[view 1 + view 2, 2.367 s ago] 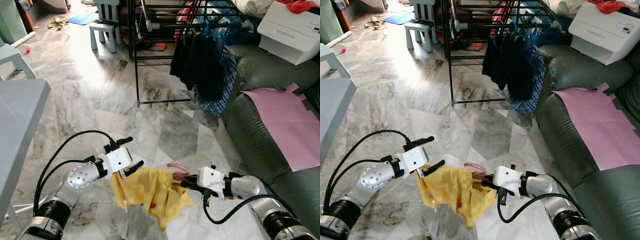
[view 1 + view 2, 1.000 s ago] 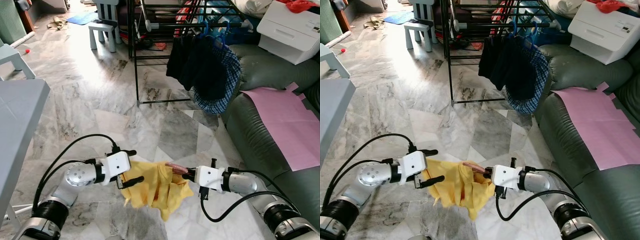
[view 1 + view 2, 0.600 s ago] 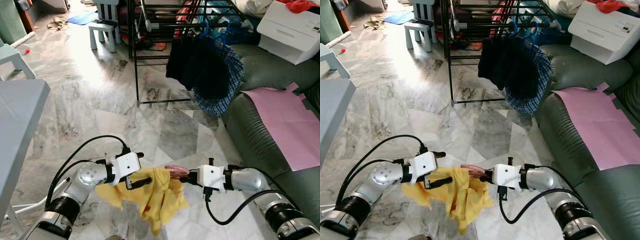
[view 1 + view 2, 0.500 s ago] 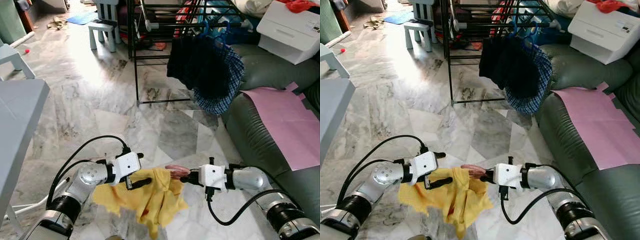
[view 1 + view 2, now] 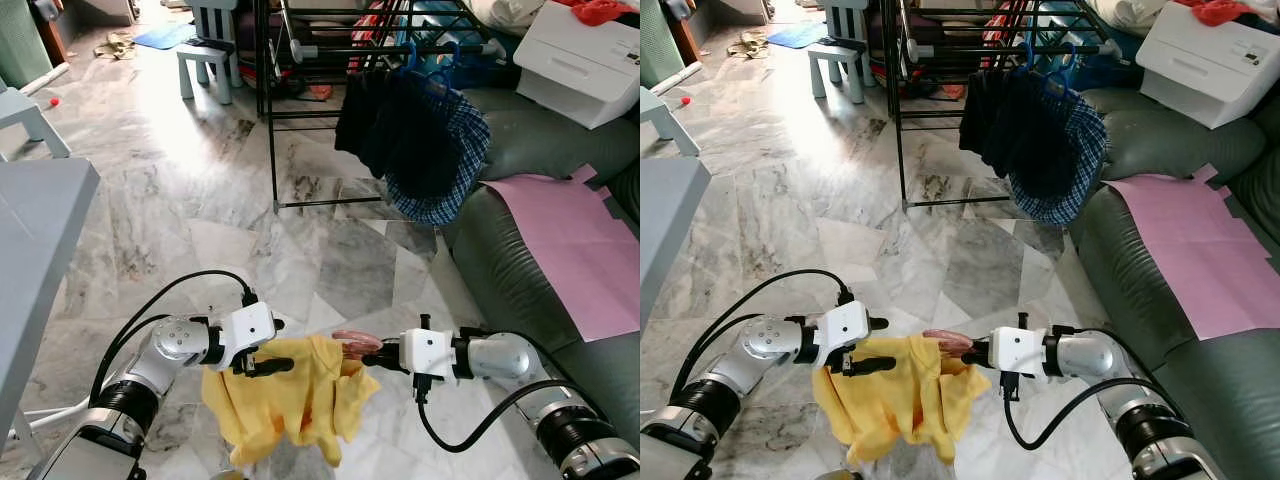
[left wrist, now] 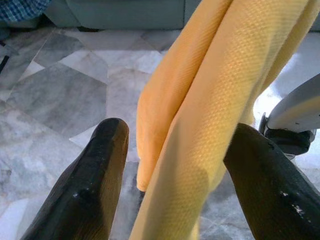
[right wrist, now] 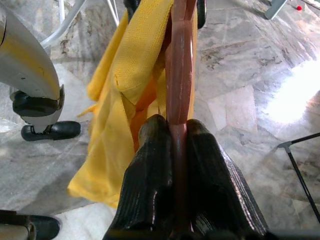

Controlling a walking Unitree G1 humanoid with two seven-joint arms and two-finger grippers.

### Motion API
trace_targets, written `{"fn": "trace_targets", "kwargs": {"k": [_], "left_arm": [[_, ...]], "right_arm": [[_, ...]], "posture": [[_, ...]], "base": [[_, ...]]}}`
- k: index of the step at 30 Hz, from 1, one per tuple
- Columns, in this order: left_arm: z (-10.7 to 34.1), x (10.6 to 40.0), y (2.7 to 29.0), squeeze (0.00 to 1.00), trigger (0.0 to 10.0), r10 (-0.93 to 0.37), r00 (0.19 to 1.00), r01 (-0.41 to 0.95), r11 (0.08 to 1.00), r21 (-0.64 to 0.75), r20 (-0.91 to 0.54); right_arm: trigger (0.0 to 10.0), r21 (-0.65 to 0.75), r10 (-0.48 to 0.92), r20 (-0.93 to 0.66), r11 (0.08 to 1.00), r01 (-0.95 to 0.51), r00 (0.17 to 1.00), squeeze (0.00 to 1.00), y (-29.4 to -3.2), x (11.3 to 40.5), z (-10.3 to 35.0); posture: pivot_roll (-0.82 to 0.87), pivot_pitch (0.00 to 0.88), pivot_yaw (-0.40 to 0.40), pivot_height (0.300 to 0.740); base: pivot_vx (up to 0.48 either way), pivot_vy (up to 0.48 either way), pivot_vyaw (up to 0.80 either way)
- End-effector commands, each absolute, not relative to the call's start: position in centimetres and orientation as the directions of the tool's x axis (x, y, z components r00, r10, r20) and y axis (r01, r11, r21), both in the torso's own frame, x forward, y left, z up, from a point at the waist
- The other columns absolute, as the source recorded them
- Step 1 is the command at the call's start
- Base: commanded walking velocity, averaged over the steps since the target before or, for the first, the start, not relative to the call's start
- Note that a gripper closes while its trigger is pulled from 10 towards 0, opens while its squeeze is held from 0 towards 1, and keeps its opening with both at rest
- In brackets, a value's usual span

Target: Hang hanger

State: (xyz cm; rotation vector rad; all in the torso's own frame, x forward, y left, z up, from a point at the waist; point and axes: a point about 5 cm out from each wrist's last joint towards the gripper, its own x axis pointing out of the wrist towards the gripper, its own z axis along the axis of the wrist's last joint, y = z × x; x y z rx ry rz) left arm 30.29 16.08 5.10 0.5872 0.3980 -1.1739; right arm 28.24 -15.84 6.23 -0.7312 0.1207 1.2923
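Note:
A reddish-brown hanger (image 5: 352,340) carries a yellow shirt (image 5: 290,400) low over the marble floor. My right gripper (image 5: 368,358) is shut on the hanger's bar, and the right wrist view has both fingers (image 7: 155,150) clamped around the hanger (image 7: 179,60). My left gripper (image 5: 283,344) is at the shirt's left side with its fingers apart. In the left wrist view a fold of the yellow shirt (image 6: 215,90) hangs between those two fingers (image 6: 95,185). Ahead stands a black drying rack (image 5: 275,100) whose rail holds dark clothes (image 5: 415,130) on blue hangers.
A green sofa (image 5: 520,270) runs along the right, with a pink sheet (image 5: 575,240) on its seat and a white box (image 5: 580,60) behind. A grey table (image 5: 35,240) edges in at the left. A small stool (image 5: 210,55) stands far back.
The shirt has slid and now hangs lower and wider under the hanger. My left gripper has shifted down and slightly right along the cloth. The right gripper has kept hold of the hanger, nearly still.

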Motion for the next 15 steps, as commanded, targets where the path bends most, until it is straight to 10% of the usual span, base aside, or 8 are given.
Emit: {"fn": "trace_targets", "kwargs": {"k": [1,15], "left_arm": [[5.5,30.6,16.3,0.0,0.0,-0.738,0.349,0.937,0.273,0.217,-0.578],[6.2,31.0,15.1,0.0,0.0,-0.774,0.29,0.957,0.219,0.191,-0.563]], "right_arm": [[10.0,-0.457,0.835,-0.447,0.094,-0.884,0.32,0.0,-16.1,28.5,7.0],[10.0,-0.44,0.842,-0.454,0.074,-0.895,0.292,0.0,-15.0,28.0,6.1]], "posture": [[0.01,0.061,-0.074,0.74],[0.01,0.066,-0.07,0.74]], "base": [[0.0,0.0,0.0],[0.0,0.0,0.0]]}}
